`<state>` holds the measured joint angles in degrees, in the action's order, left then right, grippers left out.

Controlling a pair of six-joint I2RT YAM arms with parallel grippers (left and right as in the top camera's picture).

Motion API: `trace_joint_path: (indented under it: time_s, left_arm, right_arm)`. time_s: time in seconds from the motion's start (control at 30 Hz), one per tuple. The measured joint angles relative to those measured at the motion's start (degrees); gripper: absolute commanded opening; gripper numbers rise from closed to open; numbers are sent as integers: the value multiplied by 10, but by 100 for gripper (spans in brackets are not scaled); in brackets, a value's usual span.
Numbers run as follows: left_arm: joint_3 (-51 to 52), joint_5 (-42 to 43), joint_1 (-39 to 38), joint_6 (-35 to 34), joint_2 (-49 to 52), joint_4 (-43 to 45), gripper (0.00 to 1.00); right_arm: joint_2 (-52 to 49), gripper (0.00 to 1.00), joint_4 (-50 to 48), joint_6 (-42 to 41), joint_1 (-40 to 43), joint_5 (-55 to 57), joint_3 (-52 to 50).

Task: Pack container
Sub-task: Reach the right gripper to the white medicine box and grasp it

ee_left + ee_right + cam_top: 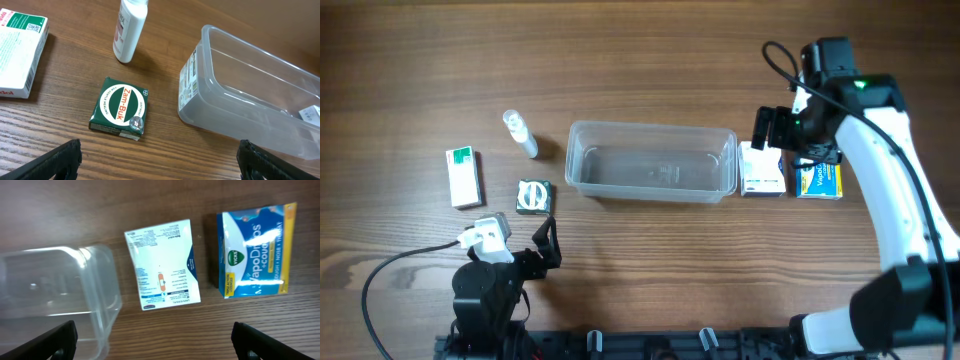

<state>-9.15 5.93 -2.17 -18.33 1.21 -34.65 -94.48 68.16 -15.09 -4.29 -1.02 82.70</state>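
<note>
In the middle of the table: you have the container (650,160), a clear tub standing upright with its long side running left to right in your overhead view.
Left of the container: 3 things. A small white bottle (520,133) stands upright near the far left corner of the tub. A square green box (533,196) sits near the front left corner. A white-and-green box (464,177) lies further out.
Right of the container: 2 boxes side by side. A white box (761,170) is just beside the tub's right end, and a blue-and-yellow box (819,180) is just beyond it.
Left gripper (548,245): it hangs near the front edge, close to the green box. Its fingers (60,160) are spread wide with nothing between them.
Right gripper (770,128): it hangs over the white box at the tub's right end. Your wrist view shows its fingers (55,340) released wide, holding nothing.
</note>
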Motion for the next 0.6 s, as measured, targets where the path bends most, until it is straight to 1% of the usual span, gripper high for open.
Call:
trace_joint_path:
  time_s: [0.2, 0.3, 0.47, 0.6]
  left_arm:
    - [0, 0, 0, 0, 0, 0, 100]
    - [0, 0, 0, 0, 0, 0, 100]
    - [0, 0, 0, 0, 0, 0, 100]
    - [0, 0, 0, 0, 0, 0, 100]
  right_arm:
    - [-72, 100, -4, 0, 0, 0, 0]
    - [-97, 100, -31, 5, 0, 0, -7]
    - [-117, 100, -79, 18, 0, 0, -47]
    - [-118, 99, -98, 20, 0, 0, -68]
